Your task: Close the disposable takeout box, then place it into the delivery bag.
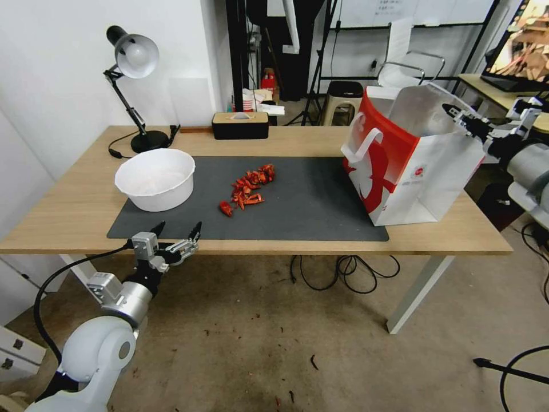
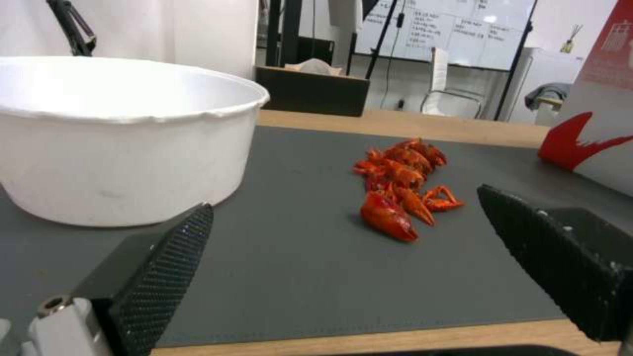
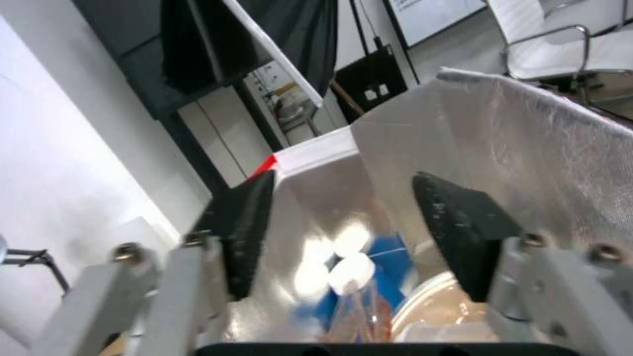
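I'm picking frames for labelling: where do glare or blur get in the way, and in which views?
Right wrist view: bright glare on the silver foil lining of the red-and-white paper delivery bag, and the contents low inside smear into blue and white blobs. Left wrist view: the red crayfish pile is fairly crisp, while the near black fingers look soft. Head view: evenly lit, straight edges bowing toward the borders.
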### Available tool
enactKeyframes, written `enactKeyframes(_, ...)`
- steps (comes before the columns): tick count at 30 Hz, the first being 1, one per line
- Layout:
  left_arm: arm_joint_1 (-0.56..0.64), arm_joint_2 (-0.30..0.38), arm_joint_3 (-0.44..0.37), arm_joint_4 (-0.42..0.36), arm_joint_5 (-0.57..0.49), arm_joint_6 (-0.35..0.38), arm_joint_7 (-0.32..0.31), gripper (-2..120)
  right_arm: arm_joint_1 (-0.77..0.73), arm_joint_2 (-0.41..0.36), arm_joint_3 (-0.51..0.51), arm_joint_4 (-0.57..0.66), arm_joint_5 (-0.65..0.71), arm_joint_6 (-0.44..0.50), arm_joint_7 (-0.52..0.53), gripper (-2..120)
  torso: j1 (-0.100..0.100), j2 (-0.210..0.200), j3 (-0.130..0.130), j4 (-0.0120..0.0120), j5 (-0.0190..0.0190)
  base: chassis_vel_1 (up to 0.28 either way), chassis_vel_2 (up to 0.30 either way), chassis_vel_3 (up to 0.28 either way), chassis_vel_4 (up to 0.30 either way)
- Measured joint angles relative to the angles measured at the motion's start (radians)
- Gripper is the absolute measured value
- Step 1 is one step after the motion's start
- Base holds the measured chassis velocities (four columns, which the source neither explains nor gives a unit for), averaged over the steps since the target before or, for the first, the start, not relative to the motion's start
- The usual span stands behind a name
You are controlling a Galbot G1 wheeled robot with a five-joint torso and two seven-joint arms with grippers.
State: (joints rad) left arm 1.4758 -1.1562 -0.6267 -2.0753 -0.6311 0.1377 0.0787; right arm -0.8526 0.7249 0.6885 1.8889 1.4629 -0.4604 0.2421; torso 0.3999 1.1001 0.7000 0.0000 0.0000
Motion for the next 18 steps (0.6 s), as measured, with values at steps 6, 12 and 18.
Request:
enactKeyframes(6, 0.004, 0.001, -0.005, -0.004, 0.000, 0.000, -0.001, 100, -0.002, -0.001, 0.018, 0.041, -0.016, 0.034, -0.064, 78, 0.000, 0.000, 0.000, 0.0001, -0.0001, 0.000, 0.000, 0.000, 0.000)
enactKeyframes(12, 0.007, 0.002, -0.011, -0.011, -0.001, 0.000, -0.003, 100, -0.055, -0.008, 0.068, 0.142, -0.072, 0.147, -0.213, 98, 0.000, 0.000, 0.000, 0.0000, -0.0003, 0.000, 0.000, 0.000, 0.000)
enactKeyframes(18, 0.009, 0.001, -0.014, -0.011, -0.001, -0.002, -0.004, 100, -0.215, 0.033, 0.126, 0.265, -0.244, 0.225, -0.338, 100, 0.000, 0.000, 0.000, -0.0002, -0.0002, 0.000, 0.000, 0.000, 0.000)
